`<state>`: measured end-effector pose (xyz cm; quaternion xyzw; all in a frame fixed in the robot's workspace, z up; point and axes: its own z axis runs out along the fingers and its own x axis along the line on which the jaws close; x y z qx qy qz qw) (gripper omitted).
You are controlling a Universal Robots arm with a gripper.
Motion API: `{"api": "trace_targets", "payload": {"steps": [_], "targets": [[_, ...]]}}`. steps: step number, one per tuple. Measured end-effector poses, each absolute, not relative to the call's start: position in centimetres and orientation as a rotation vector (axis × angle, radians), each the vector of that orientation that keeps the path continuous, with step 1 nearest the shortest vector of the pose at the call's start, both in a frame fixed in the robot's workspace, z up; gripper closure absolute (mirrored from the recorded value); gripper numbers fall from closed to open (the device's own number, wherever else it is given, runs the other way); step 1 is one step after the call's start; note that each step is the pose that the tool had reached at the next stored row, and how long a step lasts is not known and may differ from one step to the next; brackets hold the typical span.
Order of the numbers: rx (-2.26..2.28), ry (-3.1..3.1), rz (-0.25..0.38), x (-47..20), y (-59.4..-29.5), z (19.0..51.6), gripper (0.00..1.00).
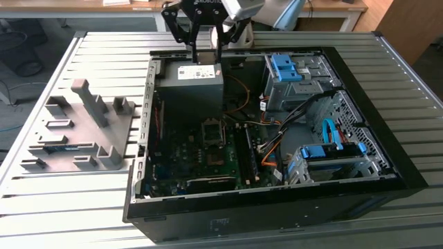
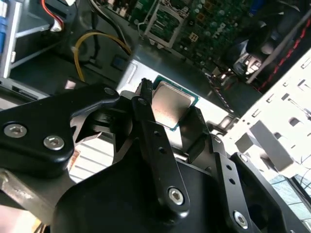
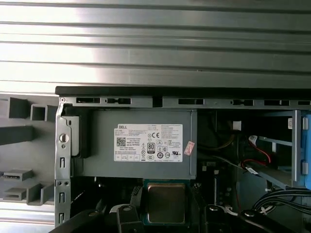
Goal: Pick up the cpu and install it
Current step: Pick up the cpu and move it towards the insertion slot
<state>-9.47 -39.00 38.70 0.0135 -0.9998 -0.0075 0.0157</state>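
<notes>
The cpu, a small square chip with a dull silver top and a green edge, sits clamped between the black fingers of my gripper. In the first wrist view the cpu hangs just in front of the grey power supply box. In the exterior view my gripper hovers over that box at the far end of the open computer case. The motherboard's cpu socket with its metal frame lies lower down in the case, apart from the gripper; the socket also shows in the second wrist view.
A grey holder block with slots stands outside the case on the exterior view's left. Drive cages with blue clips and loose cables fill the case's right side. Black case walls rim the motherboard.
</notes>
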Motion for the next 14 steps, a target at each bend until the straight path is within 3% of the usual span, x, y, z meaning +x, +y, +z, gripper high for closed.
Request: {"api": "trace_targets", "payload": {"steps": [14], "targets": [[0.042, -3.109, -0.024, -8.2, -39.1, 38.7, 0.53]]}}
